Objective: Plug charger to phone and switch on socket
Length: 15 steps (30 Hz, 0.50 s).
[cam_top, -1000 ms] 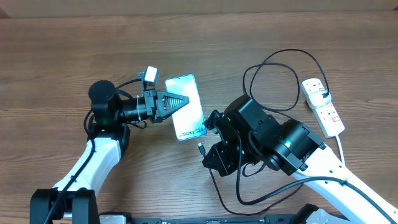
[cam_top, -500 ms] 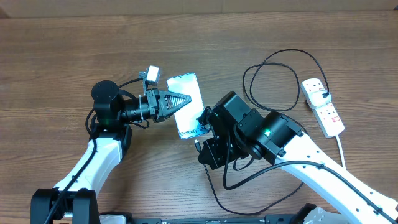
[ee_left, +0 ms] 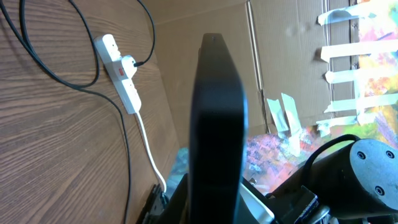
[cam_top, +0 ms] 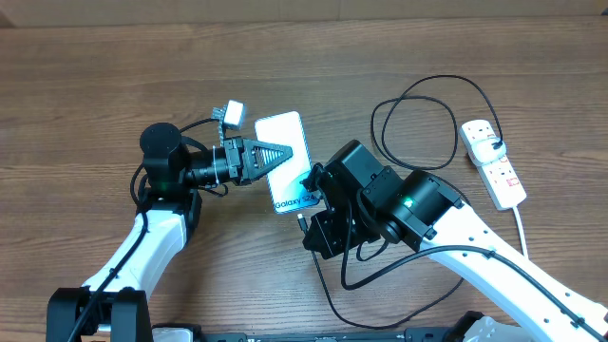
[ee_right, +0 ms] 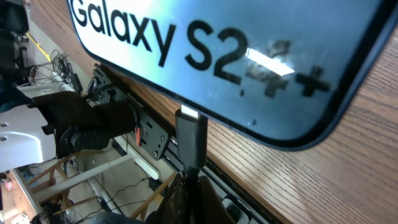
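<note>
The phone (cam_top: 294,176) is a slim glossy slab with rounded corners and a black rim, its screen fading from white to pale blue. It is held in the air above mid-table, tilted, its left side clamped by the left gripper (cam_top: 283,153), whose dark pointed fingers reach over the glass. In the left wrist view it shows edge-on as a thin, matte black bar. Large black letters read "Galaxy S2" and "+" in the right wrist view; glare smears the digit between them.

The charger (ee_right: 190,140) ends in a small, squared black tip with a bright metal end, and that end is just short of the phone's bottom edge. It is not yet seated. The right gripper (ee_right: 185,194) is closed on the tip from below. The thin black cable loops loosely across the wood-grain table (cam_top: 95,76) to a black plug in the socket (cam_top: 494,163), a long white plastic strip with red switches, lying well apart at the right. Its white cord (ee_left: 145,142) trails off toward the table's near edge
</note>
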{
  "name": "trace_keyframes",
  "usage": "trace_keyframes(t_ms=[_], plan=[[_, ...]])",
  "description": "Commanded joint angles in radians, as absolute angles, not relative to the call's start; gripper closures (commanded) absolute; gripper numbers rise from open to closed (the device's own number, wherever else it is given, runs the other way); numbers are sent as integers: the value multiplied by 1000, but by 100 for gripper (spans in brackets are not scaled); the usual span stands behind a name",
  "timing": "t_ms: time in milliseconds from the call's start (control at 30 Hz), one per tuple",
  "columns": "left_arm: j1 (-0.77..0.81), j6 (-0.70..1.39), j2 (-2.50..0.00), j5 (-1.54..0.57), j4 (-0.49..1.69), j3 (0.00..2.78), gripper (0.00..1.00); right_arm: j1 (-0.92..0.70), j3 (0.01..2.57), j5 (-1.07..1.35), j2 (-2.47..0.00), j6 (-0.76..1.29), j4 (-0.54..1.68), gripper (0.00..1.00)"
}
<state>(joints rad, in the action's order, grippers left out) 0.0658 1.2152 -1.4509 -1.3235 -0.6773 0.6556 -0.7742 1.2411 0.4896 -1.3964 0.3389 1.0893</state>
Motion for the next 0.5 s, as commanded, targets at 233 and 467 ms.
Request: trace_keyframes(t_ms=[233, 467], plan=[[69, 1181, -1448, -1334, -685, 683, 96, -779, 1246, 486, -1364, 340, 1061, 96], [69, 1176, -1448, -1335, -654, 683, 95, -779, 1246, 472, -1357, 341, 1044, 96]])
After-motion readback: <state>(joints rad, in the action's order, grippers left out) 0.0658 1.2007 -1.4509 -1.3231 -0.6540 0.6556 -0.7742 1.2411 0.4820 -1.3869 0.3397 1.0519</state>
